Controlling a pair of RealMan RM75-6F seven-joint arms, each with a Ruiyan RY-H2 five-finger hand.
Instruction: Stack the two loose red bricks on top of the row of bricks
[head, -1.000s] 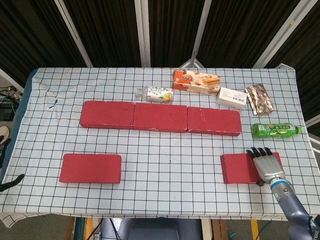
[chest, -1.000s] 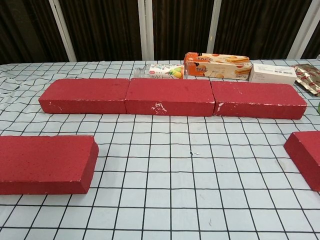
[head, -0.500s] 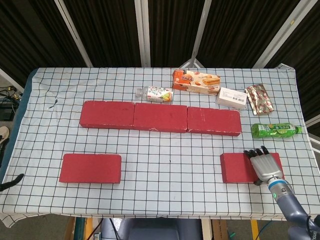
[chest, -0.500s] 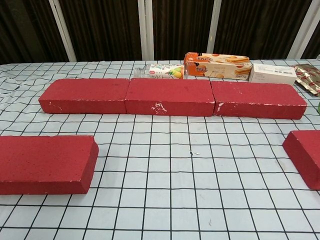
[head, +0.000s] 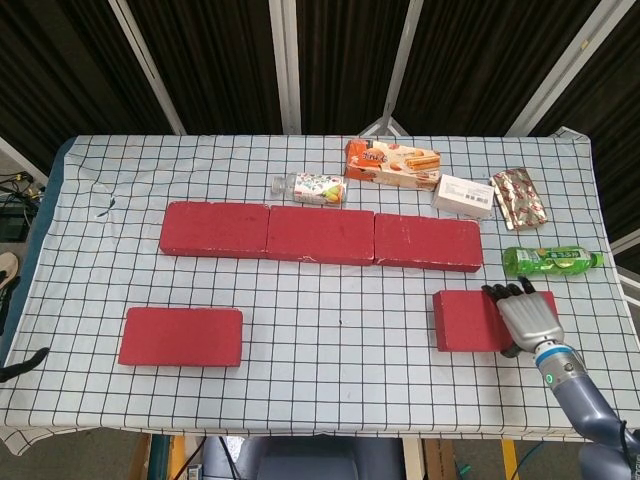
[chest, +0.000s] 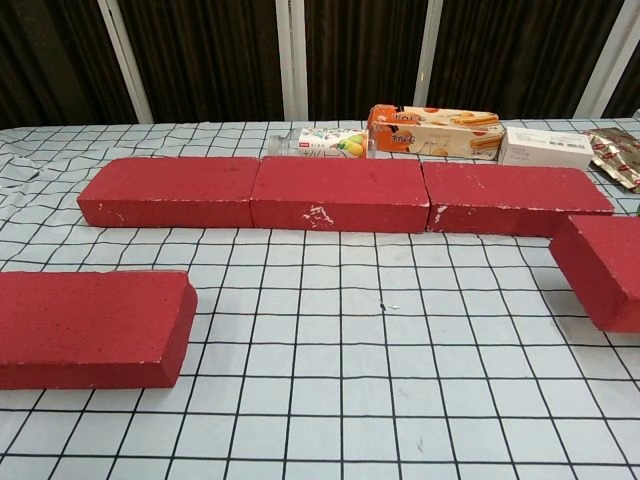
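We saw the right hand (head: 524, 318) gripping the loose red rectangular brick (head: 468, 321) by its right end; no writing on the packages was legible.

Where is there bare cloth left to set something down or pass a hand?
Free: the strip between the row of bricks and the two loose bricks, widest between the left loose brick and the right loose brick held by the right hand. Crowded: the far right, around the snack boxes and green bottle.
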